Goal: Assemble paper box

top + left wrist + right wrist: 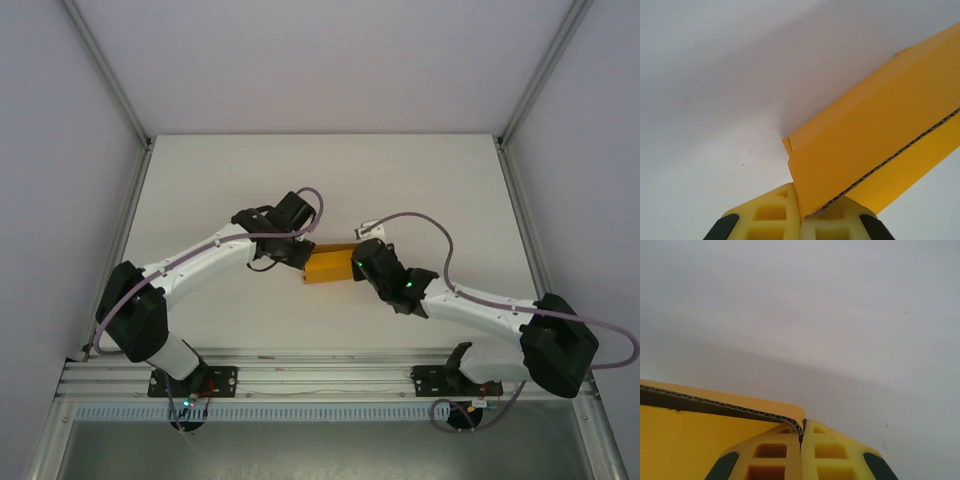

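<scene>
The pale surface carries just one thing, out in its middle. The left arm and the right arm both reach inward and meet at the paper box, a short orange piece between their wrists. I can't tell from above whether it rests down or hangs a little clear.

It looks part-formed, with one wall folded up along a crease. I'd say the step is bringing a side or flap round. To do that well, the arms should move together and turn the card about its crease. Pulling apart could tear thin card or slip it free.

Both pairs of jaws are clenched. The left fingertips pinch a corner of the upright wall. The right fingertips nip the curled corrugated edge at the other end.
</scene>
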Tool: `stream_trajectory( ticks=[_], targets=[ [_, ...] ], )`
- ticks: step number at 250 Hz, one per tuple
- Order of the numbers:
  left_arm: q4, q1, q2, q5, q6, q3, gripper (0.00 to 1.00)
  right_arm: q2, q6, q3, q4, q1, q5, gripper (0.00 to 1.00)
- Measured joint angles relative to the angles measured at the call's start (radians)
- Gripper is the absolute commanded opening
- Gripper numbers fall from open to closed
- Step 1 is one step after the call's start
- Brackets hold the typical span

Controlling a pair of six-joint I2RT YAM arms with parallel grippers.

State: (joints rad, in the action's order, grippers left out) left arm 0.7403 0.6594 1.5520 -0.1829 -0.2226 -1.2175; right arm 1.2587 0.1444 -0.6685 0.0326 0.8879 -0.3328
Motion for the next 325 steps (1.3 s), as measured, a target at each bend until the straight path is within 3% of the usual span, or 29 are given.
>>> stream_trajectory(
  ticks=[46,82,99,113,226,325],
  targets=[
    [0.053,-0.01,0.019,-0.042,-0.108,-0.03,0.02,0.059,0.056,-0.041,0.035,0.06,-0.132,0.0],
    [0.052,-0.047,0.019,-0.119,-0.191,-0.03,0.02,0.077,0.101,-0.055,0.051,0.077,-0.166,0.0],
    [0.051,-0.06,0.019,-0.14,-0.217,-0.03,0.14,0.078,0.122,-0.055,0.049,0.081,-0.165,0.0],
    [0.052,-0.064,0.019,-0.151,-0.235,-0.03,0.15,0.078,0.139,-0.055,0.05,0.085,-0.166,0.0],
    [0.05,-0.064,0.019,-0.157,-0.252,-0.03,0.28,0.08,0.178,-0.054,0.05,0.085,-0.164,0.0],
    [0.088,-0.064,0.018,-0.131,-0.251,-0.071,0.26,0.083,0.182,-0.054,0.05,0.085,-0.165,0.0]
  ],
)
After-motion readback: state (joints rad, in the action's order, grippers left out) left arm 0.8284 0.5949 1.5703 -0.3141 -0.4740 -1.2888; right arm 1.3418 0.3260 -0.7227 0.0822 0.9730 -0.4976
